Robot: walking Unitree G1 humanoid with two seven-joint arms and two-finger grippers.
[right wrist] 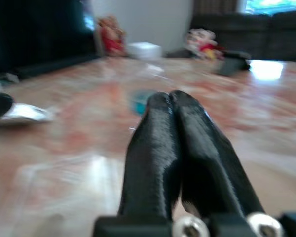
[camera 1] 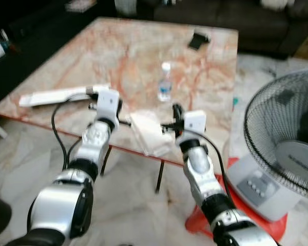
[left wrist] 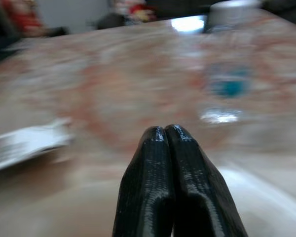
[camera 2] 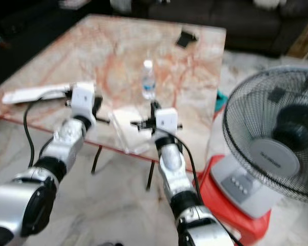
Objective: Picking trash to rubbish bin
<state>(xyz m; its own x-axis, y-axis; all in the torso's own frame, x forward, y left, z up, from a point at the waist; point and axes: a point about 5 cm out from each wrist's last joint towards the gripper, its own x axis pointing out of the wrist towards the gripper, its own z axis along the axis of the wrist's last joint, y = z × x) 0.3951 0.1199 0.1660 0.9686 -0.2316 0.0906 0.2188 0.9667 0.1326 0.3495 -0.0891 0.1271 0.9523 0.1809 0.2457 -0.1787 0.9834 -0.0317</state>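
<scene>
Left eye view shows my left pincer (camera 1: 124, 122) and right pincer (camera 1: 168, 126) both closed and empty by the bench's (camera 1: 66, 61) near edge, where the soft, light plastic bag (camera 1: 150, 133) lies between them, easy to pinch at its middle.

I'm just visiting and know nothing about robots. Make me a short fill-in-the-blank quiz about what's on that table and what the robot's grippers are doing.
1. The clear water bottle stands ____ on the marble table.
2. The fingers of the left gripper and the right gripper are pressed ____.
3. A crumpled clear plastic bag lies at the table's near edge, ____ the two grippers.
4. On the floor to the robot's right stands a ____.

Missing words: upright; shut; between; fan
</scene>
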